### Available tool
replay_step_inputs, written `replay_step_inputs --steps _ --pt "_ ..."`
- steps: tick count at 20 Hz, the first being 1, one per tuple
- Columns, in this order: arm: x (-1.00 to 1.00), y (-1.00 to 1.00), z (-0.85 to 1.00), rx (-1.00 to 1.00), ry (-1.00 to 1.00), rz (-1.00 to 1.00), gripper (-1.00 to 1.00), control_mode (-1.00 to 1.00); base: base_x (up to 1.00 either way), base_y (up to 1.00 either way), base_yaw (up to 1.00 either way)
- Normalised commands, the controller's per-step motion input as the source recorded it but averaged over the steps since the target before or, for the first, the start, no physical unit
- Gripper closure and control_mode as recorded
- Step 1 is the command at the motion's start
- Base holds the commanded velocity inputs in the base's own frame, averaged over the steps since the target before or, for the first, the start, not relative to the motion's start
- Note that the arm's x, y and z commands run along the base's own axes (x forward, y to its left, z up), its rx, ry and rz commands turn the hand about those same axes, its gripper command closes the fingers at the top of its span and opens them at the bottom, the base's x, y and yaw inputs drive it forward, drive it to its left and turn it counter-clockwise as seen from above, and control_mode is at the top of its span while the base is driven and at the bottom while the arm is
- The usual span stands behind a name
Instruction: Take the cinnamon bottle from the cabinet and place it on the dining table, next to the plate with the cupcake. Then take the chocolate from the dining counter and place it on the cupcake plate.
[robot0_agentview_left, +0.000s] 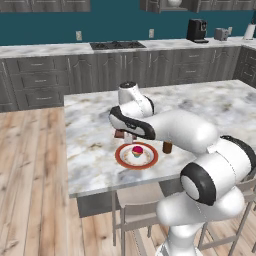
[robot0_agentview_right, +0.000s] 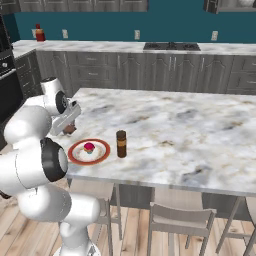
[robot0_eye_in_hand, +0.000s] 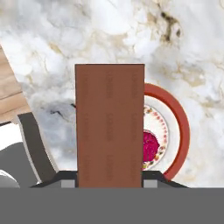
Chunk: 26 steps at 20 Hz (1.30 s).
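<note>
Your gripper (robot0_eye_in_hand: 109, 186) is clamped on the chocolate (robot0_eye_in_hand: 109, 127), jaws pressed to the bar's two long edges, with the brown slab lying flat across the hand's line of sight. In the hand view the bar covers the left part of the plate (robot0_eye_in_hand: 177, 127), and the cupcake (robot0_eye_in_hand: 150, 146) peeks out just past its right edge, so the plate lies under and off to one side of the bar, not squarely beneath it.

From the left base view the gripper (robot0_agentview_left: 125, 134) hovers over the dining table (robot0_agentview_left: 210, 107) just beyond the plate's (robot0_agentview_left: 136, 155) far rim, with the cupcake (robot0_agentview_left: 137, 150) near the plate's middle. From the right base view the chocolate (robot0_agentview_right: 69, 130) hangs at the plate's (robot0_agentview_right: 89, 151) far left edge.

The cinnamon bottle (robot0_agentview_right: 121, 144) already stands upright on the marble just beside the plate, on the side away from your hand, so the first half looks done.

What matters now, I'd say: bring the bar in toward the plate's open rim area, clear of the cupcake (robot0_agentview_right: 89, 147), then lower. The bar's long axis is about level, so it will likely lie flat on release.
</note>
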Motion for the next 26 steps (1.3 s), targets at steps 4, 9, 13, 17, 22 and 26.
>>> replay_step_inputs --steps 4,9,13,17,22,26 --pt "0.18 0.22 -0.39 0.00 0.06 0.00 1.00 -1.00 0.00 0.00 0.00" --pt "0.33 0.04 -0.43 0.00 0.05 0.00 1.00 -1.00 0.00 0.00 0.00" --pt "0.15 0.00 -0.60 0.00 0.04 0.00 1.00 -1.00 0.00 0.00 0.00" --pt "0.02 0.00 -0.58 0.00 0.03 0.00 1.00 -1.00 0.00 0.00 0.00" --pt "0.08 -0.11 -0.42 0.00 0.00 0.00 1.00 -1.00 0.00 0.00 0.00" --pt "0.06 -0.11 -0.29 0.00 0.00 0.00 1.00 -1.00 0.00 0.00 0.00"
